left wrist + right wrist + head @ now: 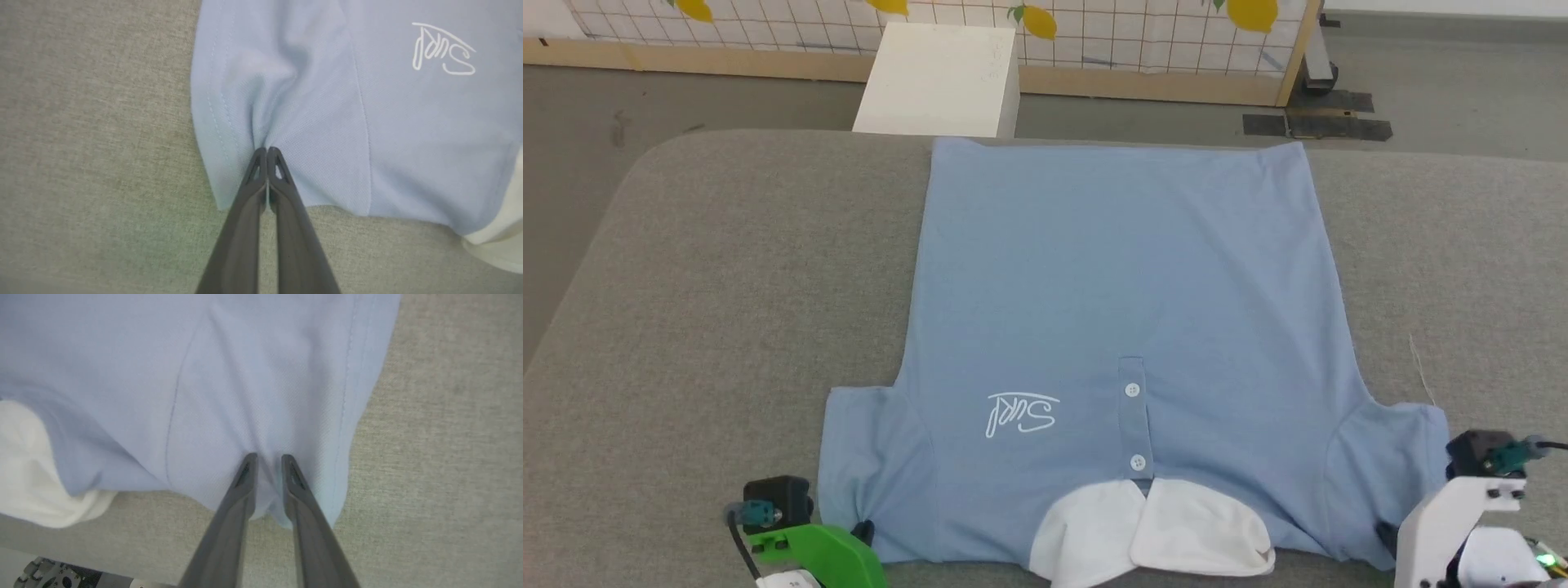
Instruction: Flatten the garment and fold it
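The left claw (pixel 267 150), at 7 o'clock in the head view, is closed on a sleeve edge of the shirt (pixel 1119 269), and the cloth puckers at its tips. The right claw (pixel 269 457), at 5 o'clock, has its fingers slightly parted over the other sleeve, with cloth in the gap. The shirt lies flat, front up, on the grey worktop (pixel 711 286). Its collar (pixel 1152 531) is nearest at 6 o'clock, with the buttons (pixel 1132 390) and logo (pixel 1023 412) beyond and the hem at 12 o'clock. Farther off, at 11 o'clock, a white box (pixel 939 77) stands before a lemon-print screen (pixel 1143 33).
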